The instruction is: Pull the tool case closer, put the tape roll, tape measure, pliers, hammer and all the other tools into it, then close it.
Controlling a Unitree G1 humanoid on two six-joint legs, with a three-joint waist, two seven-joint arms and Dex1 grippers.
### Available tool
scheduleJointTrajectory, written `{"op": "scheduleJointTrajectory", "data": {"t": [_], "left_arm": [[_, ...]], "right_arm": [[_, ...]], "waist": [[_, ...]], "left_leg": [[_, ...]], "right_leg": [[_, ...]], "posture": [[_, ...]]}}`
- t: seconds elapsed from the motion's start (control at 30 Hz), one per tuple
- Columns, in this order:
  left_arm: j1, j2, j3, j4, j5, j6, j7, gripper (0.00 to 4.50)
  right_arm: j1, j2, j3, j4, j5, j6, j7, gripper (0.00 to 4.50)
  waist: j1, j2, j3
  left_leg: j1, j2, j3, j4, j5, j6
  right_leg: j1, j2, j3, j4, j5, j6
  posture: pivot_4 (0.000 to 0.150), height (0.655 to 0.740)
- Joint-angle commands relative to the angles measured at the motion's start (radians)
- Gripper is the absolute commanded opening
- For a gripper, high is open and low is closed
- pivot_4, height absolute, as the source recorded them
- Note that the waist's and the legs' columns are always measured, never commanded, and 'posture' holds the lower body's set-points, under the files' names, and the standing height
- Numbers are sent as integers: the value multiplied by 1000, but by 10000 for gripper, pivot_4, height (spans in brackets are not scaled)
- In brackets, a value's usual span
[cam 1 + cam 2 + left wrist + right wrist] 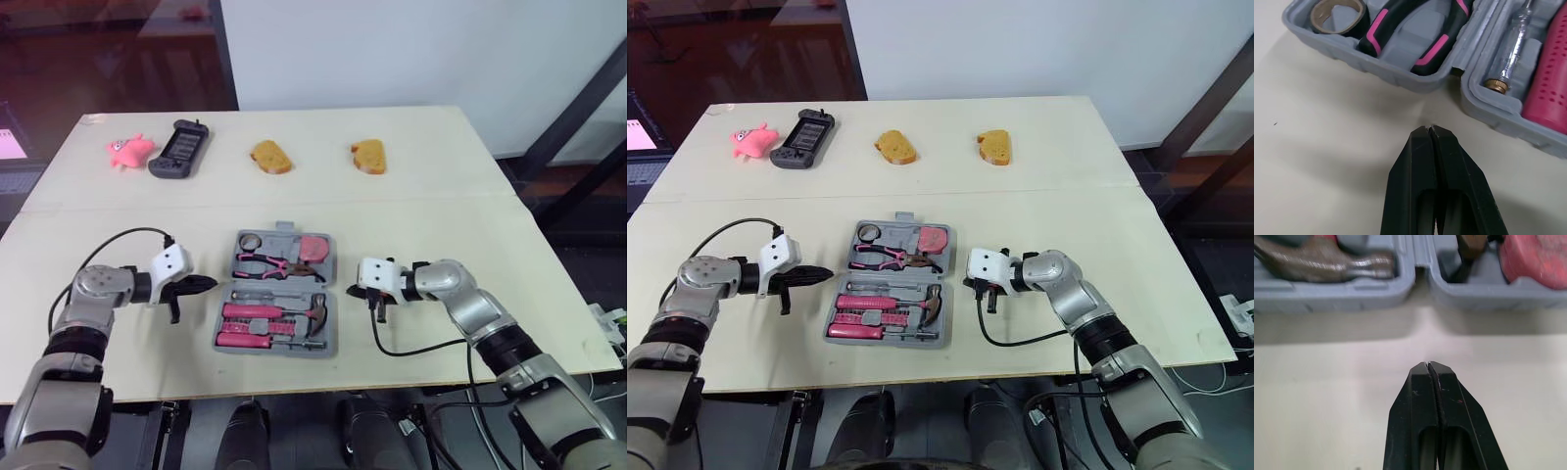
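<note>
The tools (pixel 257 313) look packed in the case (pixel 278 351), my left pincer (pixel 1429 128) and right pincer (pixel 1428 364) clenched empty beside it, only closing left.

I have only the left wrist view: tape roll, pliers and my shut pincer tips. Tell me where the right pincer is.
Observer: The right pincer is shut, low over the table at the right side of the tool case, with its tips apart from the case wall.
Operator: Report the hammer.
Observer: The hammer lies in the near half of the case, with its head toward the right pincer.
Operator: Now the tape measure.
Observer: The pink tape measure sits in the far half, at its right end.
</note>
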Motion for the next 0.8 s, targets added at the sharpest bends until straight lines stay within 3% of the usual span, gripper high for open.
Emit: {"op": "scheduleJointTrajectory", "data": {"t": [0.03, 0.37, 0.8], "left_arm": [[-41, -15, -5, 47, 19, -36, 16, 488], [-71, -95, -25, 80, 25, -11, -55, 488], [21, -92, -5, -26, -12, 40, -101, 488]], "right_arm": [[-27, 29, -10, 11, -5, -34, -4, 0], [-63, 108, -4, 47, -16, -46, -6, 0], [-45, 151, 6, -28, -10, 2, 12, 0]], "waist": [[1, 0, 0], [2, 0, 0], [-1, 0, 0]], "left_leg": [[0, 0, 0, 0, 0, 0], [0, 0, 0, 0, 0, 0], [0, 0, 0, 0, 0, 0]], "right_leg": [[0, 0, 0, 0, 0, 0], [1, 0, 0, 0, 0, 1], [1, 0, 0, 0, 0, 1]], "posture": [[1500, 7400], [1500, 7400], [1500, 7400]]}}
